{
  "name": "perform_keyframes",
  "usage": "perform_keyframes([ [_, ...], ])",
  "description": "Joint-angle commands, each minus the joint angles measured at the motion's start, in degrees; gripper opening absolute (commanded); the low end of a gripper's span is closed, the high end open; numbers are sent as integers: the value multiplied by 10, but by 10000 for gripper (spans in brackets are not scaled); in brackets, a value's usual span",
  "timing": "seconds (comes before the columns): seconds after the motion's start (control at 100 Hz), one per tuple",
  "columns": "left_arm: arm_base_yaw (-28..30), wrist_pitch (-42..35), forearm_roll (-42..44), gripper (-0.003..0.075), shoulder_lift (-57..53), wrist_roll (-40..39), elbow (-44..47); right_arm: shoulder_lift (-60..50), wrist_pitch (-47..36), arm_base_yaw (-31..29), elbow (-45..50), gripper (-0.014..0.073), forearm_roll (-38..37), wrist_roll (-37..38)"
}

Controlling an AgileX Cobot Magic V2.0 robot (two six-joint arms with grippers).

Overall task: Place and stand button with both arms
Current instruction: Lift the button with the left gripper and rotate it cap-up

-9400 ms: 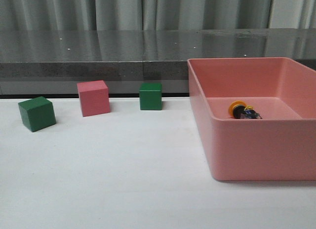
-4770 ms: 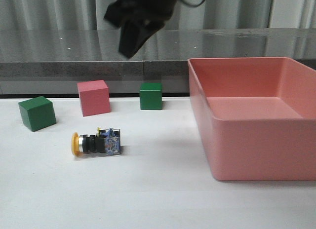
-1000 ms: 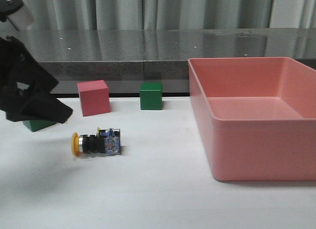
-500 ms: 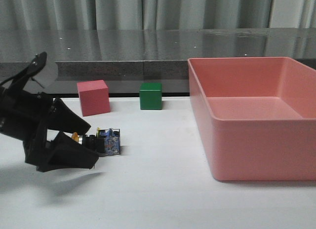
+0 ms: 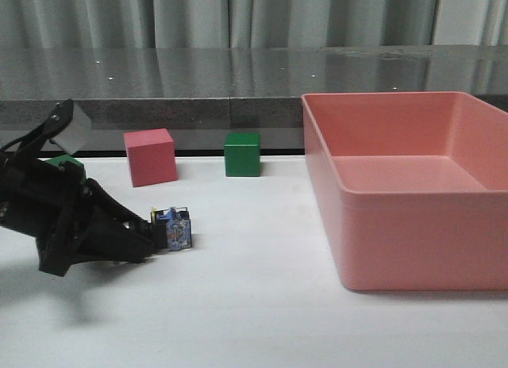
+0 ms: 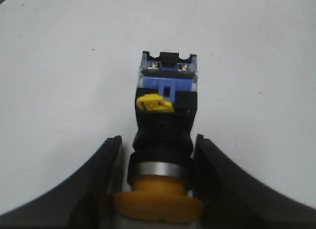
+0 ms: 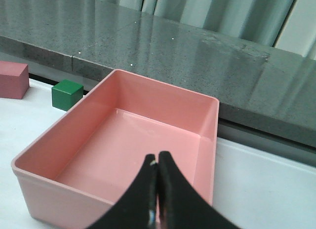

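The button (image 5: 176,230) lies on its side on the white table, blue-and-clear base pointing right; its yellow cap is hidden by my left gripper (image 5: 151,235). In the left wrist view the button (image 6: 165,115) sits between the two black fingers (image 6: 106,165), which press against the yellow cap and black body. My left gripper (image 6: 158,137) is shut on the button at table level. My right gripper (image 7: 158,157) is shut and empty, hovering short of the pink bin (image 7: 163,86); it is out of the front view.
The big pink bin (image 5: 413,241) stands at the right. A pink cube (image 5: 151,156) and a green cube (image 5: 242,154) sit at the back. Another green cube (image 5: 67,163) is mostly hidden behind the left arm. A grey ledge runs behind the table.
My left gripper has come down from the upper left, straddled the lying button with its jaws wide, then closed on its cap end. The button has shifted slightly.
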Motion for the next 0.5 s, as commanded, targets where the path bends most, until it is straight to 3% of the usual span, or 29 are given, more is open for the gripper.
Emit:
perform_keyframes([
  [0.0,8,46,7,-20,-44,0,-9,4,-39,-4,-15,-61,6,0],
  [0.12,9,40,47,-19,-102,-13,-17,4,-39,-4,-15,-61,6,0],
  [0.23,-5,-22,126,-19,-172,-101,-50,4,-39,-4,-15,-61,6,0],
  [0.34,-39,-99,330,-19,-225,-274,-117,4,-39,-4,-15,-61,6,0],
  [0.49,-102,-39,624,-18,-240,-529,-233,4,-39,-4,-15,-61,6,0],
])
